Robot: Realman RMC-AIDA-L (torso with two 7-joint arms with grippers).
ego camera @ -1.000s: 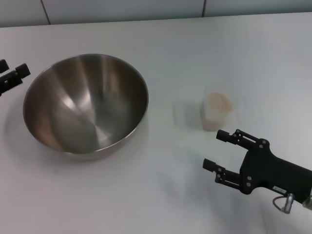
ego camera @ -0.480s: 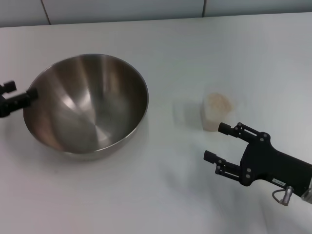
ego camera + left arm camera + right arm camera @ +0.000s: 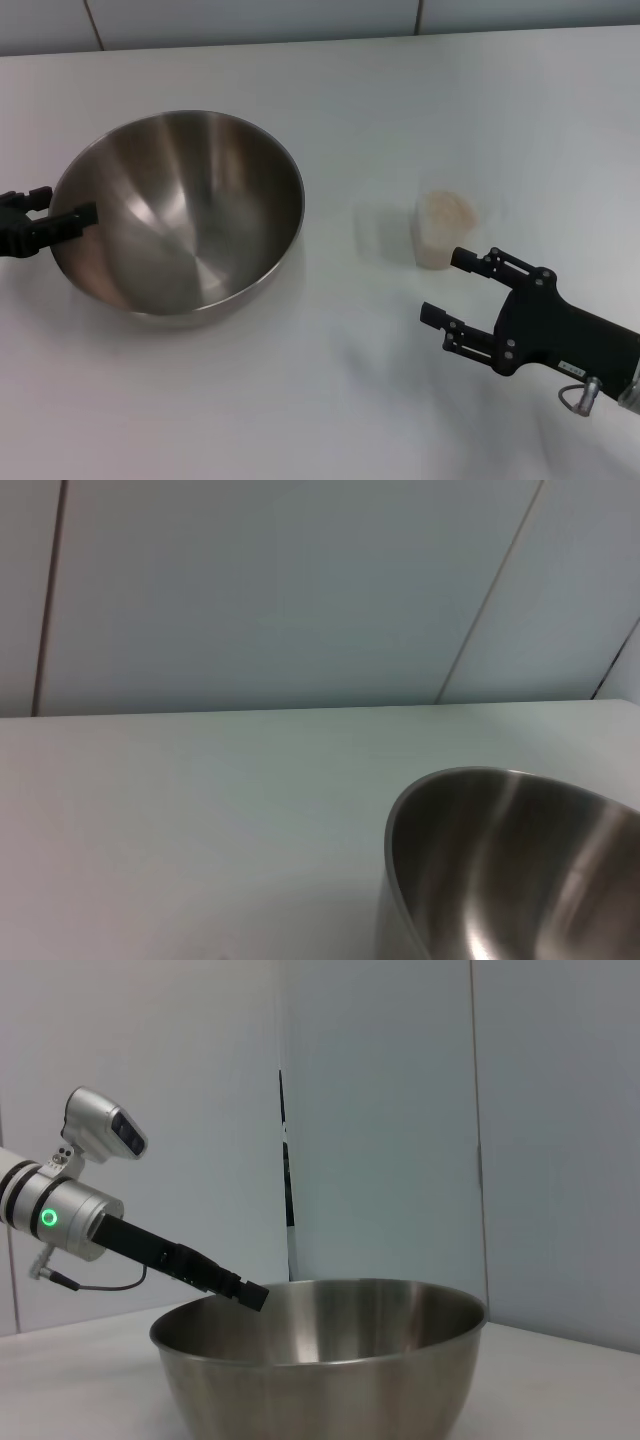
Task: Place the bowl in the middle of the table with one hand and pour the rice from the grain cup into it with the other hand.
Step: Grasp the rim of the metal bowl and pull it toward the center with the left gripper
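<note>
So the left gripper [image 3: 62, 213] is sitting right at the left rim of the bowl [image 3: 180, 210], fingers spread with one over the edge and the other outside it, which looks like it's lining up to pinch the wall so it can drag the thing. Makes sense, since the bowl is off toward the left side of the table [image 3: 330, 400] and not in the middle yet. Over on the right, the right gripper [image 3: 445, 287] hangs low with its jaws released and pointing past the grain cup [image 3: 443, 231] toward the bowl, near the cup but not touching it. I'd guess it's set up for a side grab so it can tip the cup later. The rice [image 3: 447, 210] is a pale heap filling the cup to near the top, so any squeeze needs to be gentle with that thin plastic. Table is plain white and smooth, the bowl should slide easily. Behind it is a pale paneled wall [image 3: 380, 1110] with dark seams.
</note>
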